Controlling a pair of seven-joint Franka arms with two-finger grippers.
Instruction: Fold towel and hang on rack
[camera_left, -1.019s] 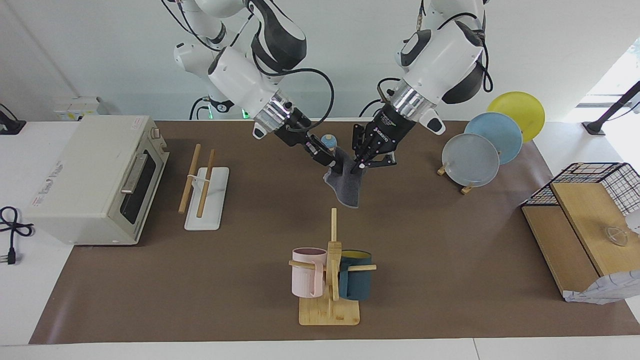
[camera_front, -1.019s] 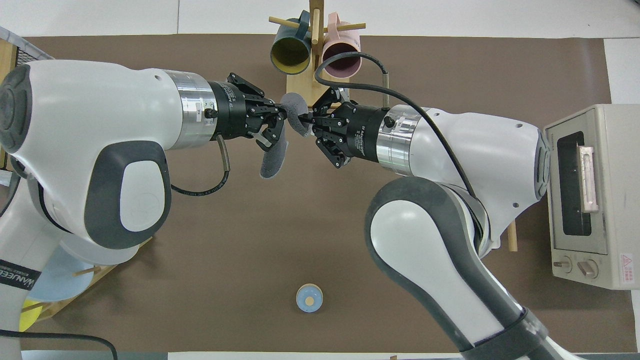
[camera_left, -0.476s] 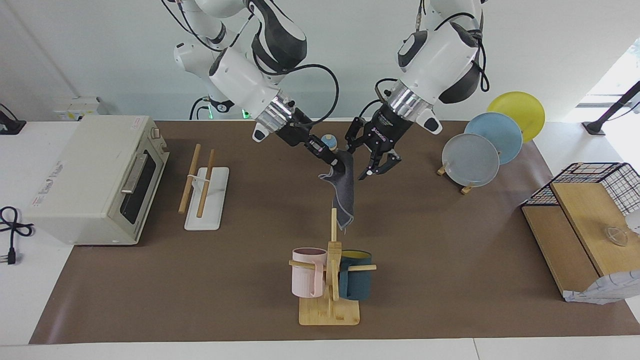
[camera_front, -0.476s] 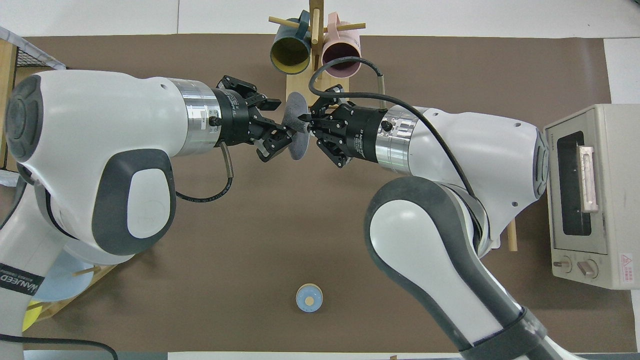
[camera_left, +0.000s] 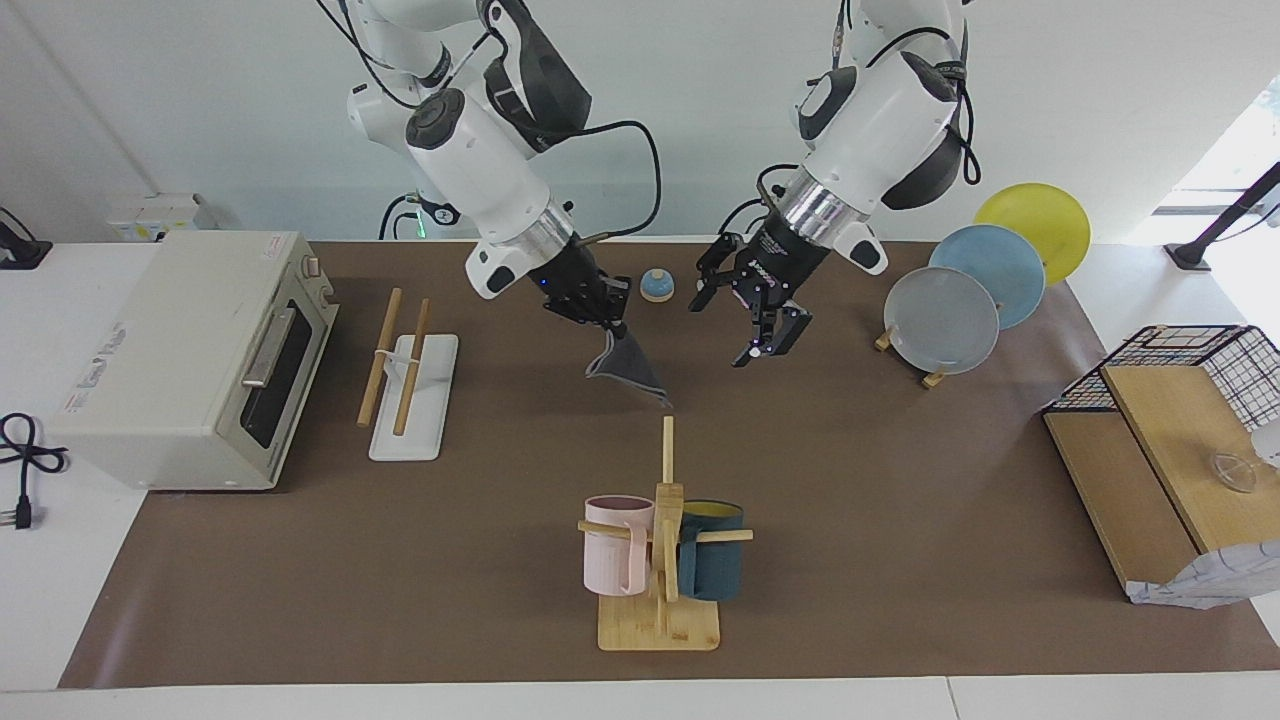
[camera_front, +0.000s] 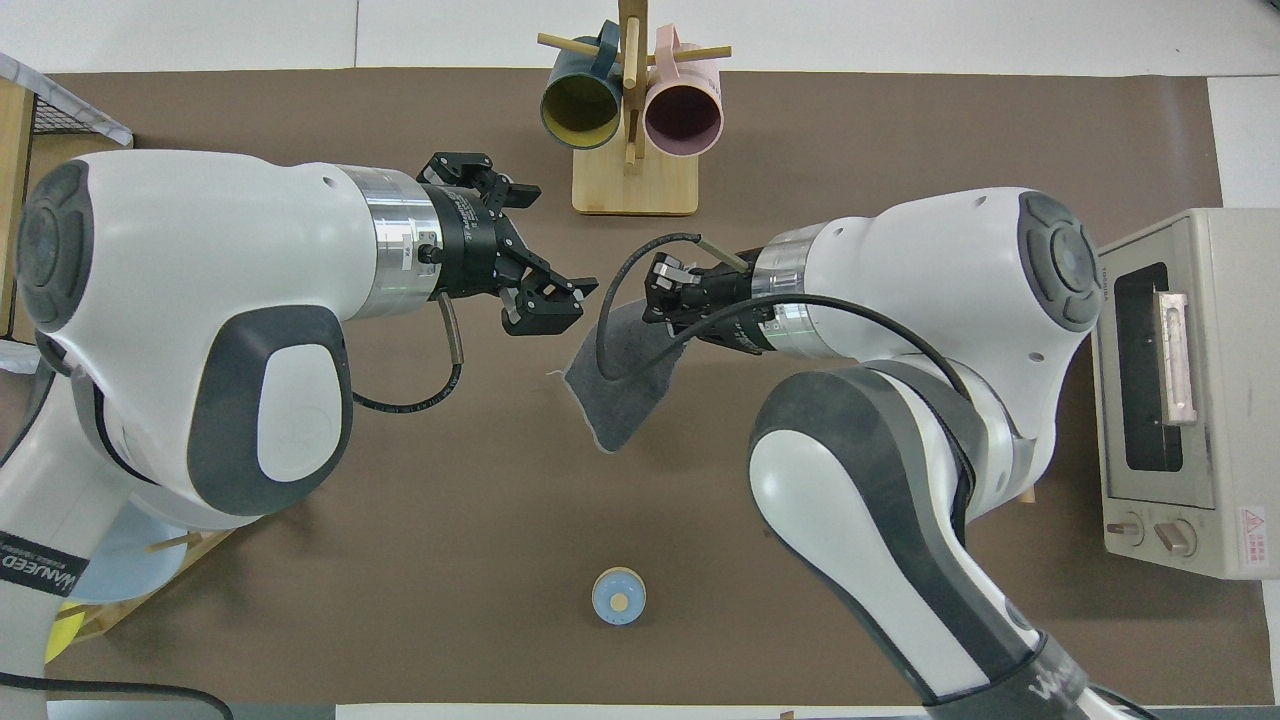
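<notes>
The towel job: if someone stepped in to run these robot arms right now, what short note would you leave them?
Right gripper: shut on one corner of the towel, which hangs in the air over the table's middle, dark grey face showing.
Left gripper: open, holding nothing, in the air beside the towel.
The rack: bare, standing in front of the toaster oven, toward the right arm's end.
Done: towel picked up.
Left: it hangs as a loose sheet with no neat fold visible; carry it to the rack, drape it over the rods.
</notes>
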